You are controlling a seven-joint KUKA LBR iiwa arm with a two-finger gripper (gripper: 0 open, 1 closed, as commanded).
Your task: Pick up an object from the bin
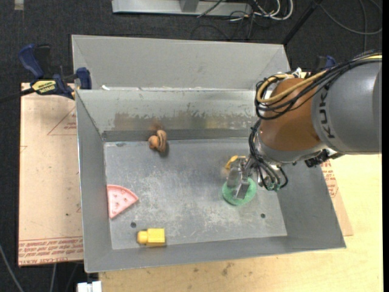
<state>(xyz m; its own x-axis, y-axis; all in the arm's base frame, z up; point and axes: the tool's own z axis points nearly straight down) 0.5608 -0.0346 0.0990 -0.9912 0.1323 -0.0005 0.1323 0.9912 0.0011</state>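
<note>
Gripper [240, 184] sits low over a flat round green piece [233, 198], which lies on the bin floor directly under the tool and pokes out on its near and view-left sides. We can't tell whether the gripper is spread or pressed together, or whether it's touching the green piece.

Nearby:
- A small yellow item [232, 162] is just beside the tool on its far side, partly hidden by the wrist. It's the only close neighbour.
- A brown pretzel-like thing [158, 141] is well off to the tool's view-left, against the foot of the far wall.
- A pink wedge [120, 200] is well off view-left, close to the left wall.
- A yellow block [151, 237] is off view-left and nearer us, close to the front edge.

We see bare floor from the tool leftward to the wedge. On the tool's right, the sloped right wall is close, and the orange wrist cover [289, 123] with its cable loops [272, 91] hangs above it.

The bin [182, 105] is grey sheet metal, with a scuffed, speckled floor and a smudged far wall. It sits on a light tabletop [364, 254], and dark carpet [73, 11] lies beyond it.
</note>
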